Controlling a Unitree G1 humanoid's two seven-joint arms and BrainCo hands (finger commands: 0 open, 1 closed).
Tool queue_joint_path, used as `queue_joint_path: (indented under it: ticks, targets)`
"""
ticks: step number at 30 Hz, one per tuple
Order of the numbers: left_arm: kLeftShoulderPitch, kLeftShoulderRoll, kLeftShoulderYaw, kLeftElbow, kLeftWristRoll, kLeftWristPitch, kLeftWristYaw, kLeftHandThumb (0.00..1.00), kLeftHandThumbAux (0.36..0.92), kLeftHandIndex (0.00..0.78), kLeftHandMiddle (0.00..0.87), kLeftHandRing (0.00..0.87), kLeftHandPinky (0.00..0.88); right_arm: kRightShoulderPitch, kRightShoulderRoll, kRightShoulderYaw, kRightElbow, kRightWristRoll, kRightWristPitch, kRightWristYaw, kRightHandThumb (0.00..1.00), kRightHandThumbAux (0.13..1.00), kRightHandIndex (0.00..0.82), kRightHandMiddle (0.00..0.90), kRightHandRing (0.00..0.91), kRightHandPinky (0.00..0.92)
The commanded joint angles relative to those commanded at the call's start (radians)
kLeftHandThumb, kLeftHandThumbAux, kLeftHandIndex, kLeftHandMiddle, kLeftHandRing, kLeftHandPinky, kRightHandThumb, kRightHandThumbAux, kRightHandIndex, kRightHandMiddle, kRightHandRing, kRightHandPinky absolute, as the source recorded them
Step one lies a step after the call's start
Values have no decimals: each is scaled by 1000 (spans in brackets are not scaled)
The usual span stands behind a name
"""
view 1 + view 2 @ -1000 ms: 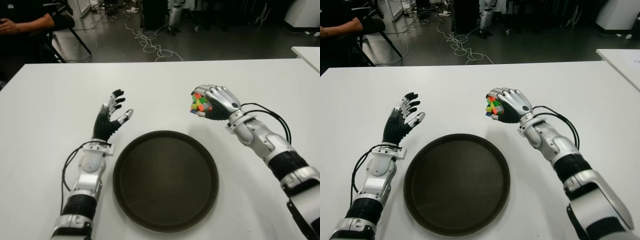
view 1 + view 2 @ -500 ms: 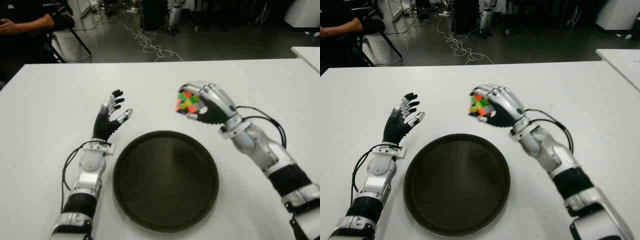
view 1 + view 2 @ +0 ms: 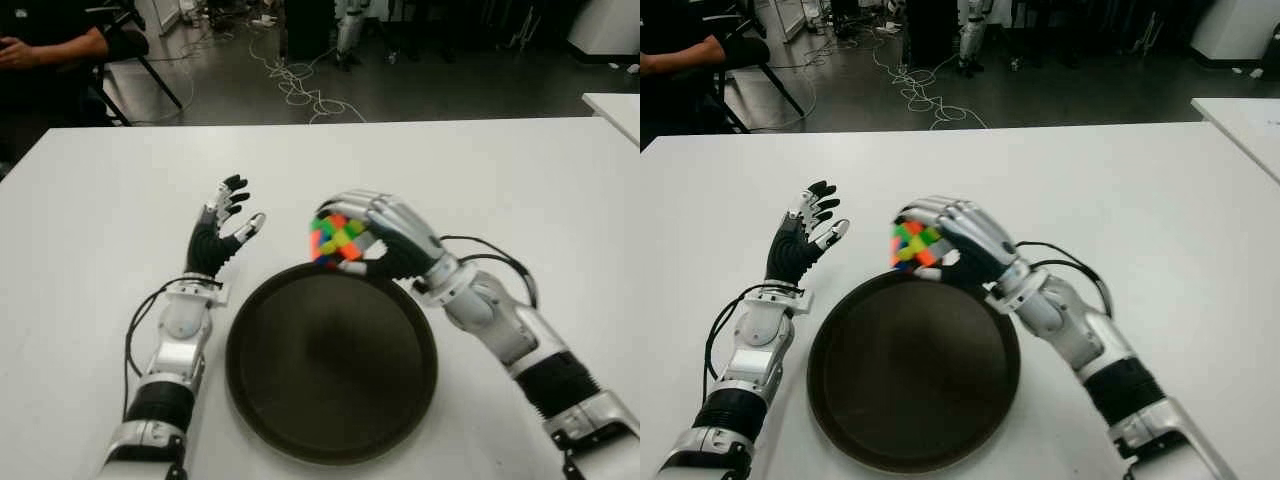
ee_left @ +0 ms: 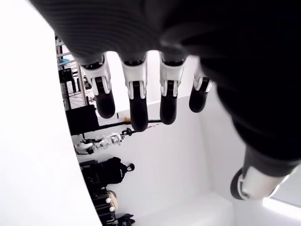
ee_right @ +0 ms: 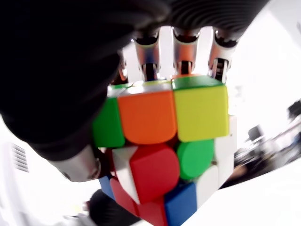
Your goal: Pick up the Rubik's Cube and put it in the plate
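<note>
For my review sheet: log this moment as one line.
right hand: holds Rubik's Cube above plate far rim | left hand: open, left of plate

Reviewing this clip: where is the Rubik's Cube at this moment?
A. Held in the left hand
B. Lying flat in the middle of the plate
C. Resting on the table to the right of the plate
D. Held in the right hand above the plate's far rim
D: the right hand has its fingers wrapped around the Rubik's Cube over the far rim of the plate, while the left hand is open and holds nothing.
</note>
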Motion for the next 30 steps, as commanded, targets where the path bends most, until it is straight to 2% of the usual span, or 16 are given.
queue_joint_path:
  ticks: [3, 6, 15, 22, 30]
  targets:
    - [3, -5, 2, -8, -12, 5, -5, 41, 674, 85, 156, 143, 140, 21, -8, 19, -55, 168, 71, 166, 698, 733, 422, 606, 632, 651]
    - [4, -6, 1, -13, -12, 7, -4, 36, 687, 84, 156, 141, 131, 32, -15, 20, -95, 258, 134, 270, 699, 731, 424, 616, 631, 647]
    - [9, -8, -3, -32, -20, 25, -9, 28, 690, 81, 157, 137, 111, 66, -16, -2, -196, 401, 306, 460, 699, 728, 427, 617, 627, 643]
    - [13, -12, -1, -46, -21, 41, -10, 30, 699, 83, 160, 140, 122, 79, 1, -23, -231, 493, 425, 548, 699, 726, 429, 651, 663, 671]
    - [22, -12, -1, -66, -21, 49, -16, 36, 713, 86, 162, 147, 133, 78, 14, -48, -263, 540, 537, 607, 699, 724, 430, 667, 683, 689]
